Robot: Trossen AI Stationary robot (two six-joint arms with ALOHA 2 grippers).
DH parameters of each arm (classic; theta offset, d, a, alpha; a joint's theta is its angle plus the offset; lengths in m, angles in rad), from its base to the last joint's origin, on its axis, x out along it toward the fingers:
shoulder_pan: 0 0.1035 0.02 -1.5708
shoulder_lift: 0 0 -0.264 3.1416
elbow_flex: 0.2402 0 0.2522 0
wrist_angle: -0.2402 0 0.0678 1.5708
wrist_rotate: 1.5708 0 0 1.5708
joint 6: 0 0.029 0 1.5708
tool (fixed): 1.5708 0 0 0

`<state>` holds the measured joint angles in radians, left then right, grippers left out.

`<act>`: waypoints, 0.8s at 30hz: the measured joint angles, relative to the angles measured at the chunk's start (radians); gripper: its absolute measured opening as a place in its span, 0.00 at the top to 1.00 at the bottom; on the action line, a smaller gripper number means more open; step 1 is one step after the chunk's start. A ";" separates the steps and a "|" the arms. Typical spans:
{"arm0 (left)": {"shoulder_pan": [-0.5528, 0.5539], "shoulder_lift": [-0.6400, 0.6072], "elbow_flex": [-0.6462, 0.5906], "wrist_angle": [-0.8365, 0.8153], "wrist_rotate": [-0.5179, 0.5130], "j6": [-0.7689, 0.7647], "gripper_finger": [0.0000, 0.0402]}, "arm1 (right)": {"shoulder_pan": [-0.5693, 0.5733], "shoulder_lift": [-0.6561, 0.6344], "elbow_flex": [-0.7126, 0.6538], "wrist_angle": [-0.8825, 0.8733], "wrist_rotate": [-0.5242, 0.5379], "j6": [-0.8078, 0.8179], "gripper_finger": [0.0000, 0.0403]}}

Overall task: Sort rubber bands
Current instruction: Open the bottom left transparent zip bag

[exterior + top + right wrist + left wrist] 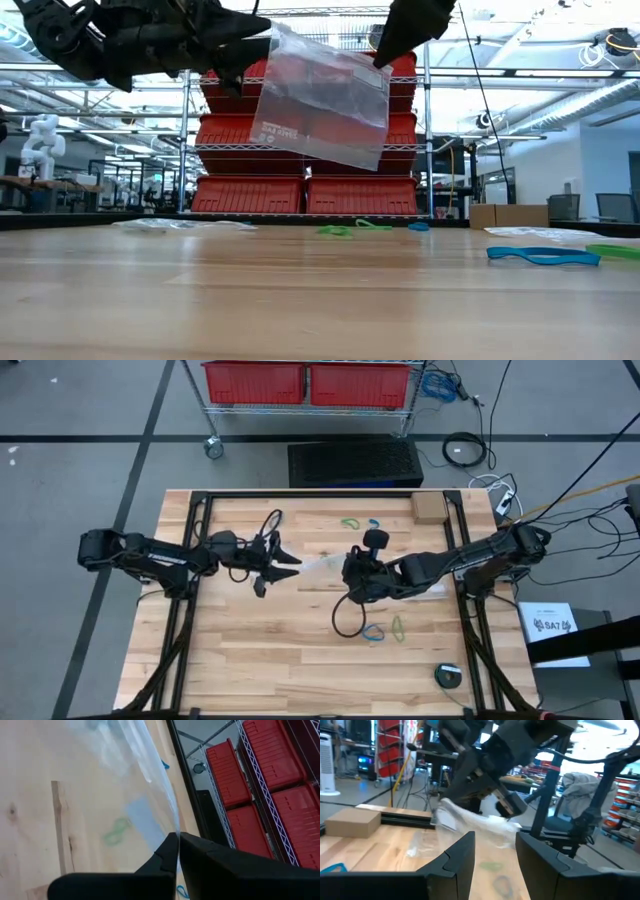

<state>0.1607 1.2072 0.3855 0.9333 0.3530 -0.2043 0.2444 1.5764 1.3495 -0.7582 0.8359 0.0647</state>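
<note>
Here my worktop (pixel 300 650) carries loose rubber bands (pixel 385 631) near its middle and far edge. Above it hangs a clear bag (pixel 322 98), pinched by my right fingers (pixel 178 836), closed; my left fingers (pixel 495 851) stand apart beside it.

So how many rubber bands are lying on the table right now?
4 in the high view: far green band and far blue band near the back edge; near blue band and near green band together beside the right arm. More may hide under the arms.
</note>
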 joint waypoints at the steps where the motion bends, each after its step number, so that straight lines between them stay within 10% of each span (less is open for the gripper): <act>1: 0.000 0.000 0.000 0.000 0.008 0.000 0.63 | -0.003 0.000 0.000 0.000 0.000 0.001 1.00; 24: 0.002 0.000 0.001 -0.051 -0.138 0.009 0.68 | -0.008 0.000 0.000 0.029 -0.002 0.004 1.00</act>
<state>0.1631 1.2076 0.3866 0.8818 0.2149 -0.1951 0.2363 1.5764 1.3495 -0.7296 0.8341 0.0685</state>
